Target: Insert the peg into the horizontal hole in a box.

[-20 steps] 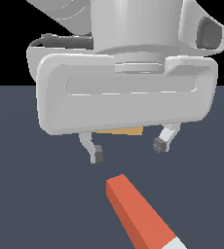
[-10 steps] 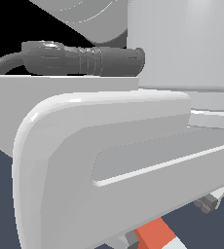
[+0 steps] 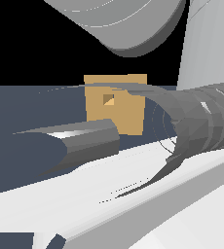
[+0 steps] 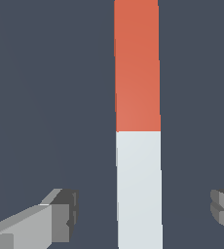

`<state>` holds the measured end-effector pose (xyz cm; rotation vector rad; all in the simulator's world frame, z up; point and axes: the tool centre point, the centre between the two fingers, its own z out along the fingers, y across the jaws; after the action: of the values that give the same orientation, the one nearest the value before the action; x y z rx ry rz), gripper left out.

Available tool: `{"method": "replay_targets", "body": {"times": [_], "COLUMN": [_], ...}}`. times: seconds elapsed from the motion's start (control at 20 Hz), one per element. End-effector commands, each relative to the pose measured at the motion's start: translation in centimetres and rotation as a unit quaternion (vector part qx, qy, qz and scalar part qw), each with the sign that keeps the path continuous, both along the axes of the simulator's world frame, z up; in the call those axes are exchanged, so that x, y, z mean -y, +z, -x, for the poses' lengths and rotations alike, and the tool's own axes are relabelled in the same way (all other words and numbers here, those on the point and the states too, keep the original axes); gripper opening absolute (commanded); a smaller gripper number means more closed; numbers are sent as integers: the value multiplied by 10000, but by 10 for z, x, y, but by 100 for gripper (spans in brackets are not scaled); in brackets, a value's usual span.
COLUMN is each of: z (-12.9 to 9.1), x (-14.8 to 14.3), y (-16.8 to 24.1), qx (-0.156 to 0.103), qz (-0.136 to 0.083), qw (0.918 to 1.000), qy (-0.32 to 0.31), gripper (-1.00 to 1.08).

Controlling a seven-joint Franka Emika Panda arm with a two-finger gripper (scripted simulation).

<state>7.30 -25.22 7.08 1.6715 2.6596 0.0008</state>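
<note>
Peg [image 4: 138, 121] lies ungrasped on the counter [image 4: 46, 97], between the spread hand [image 4: 143, 214]; box [image 3: 116, 109] hole [image 3: 108, 99] is empty.

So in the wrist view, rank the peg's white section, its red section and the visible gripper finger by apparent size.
1. Red section and white section of the peg look about equal; both run off frame.
2. Gripper finger, smaller, though cropped and nearer the camera, so unsure.

White-grey rounded arm casing [image 3: 133, 194], dark ribbed cable [image 3: 201, 112], hand [image 4: 143, 214] with grey blocky fingertips [image 4: 60, 216].
</note>
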Motion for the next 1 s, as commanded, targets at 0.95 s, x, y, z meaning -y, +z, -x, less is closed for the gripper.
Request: {"method": "replay_targets", "body": {"times": [0.95], "z": [-5], "x": [7], "y": [-44], "qx": [-3], "qz": [1], "qw": [10000], "qy": [88], "gripper": [100]}}
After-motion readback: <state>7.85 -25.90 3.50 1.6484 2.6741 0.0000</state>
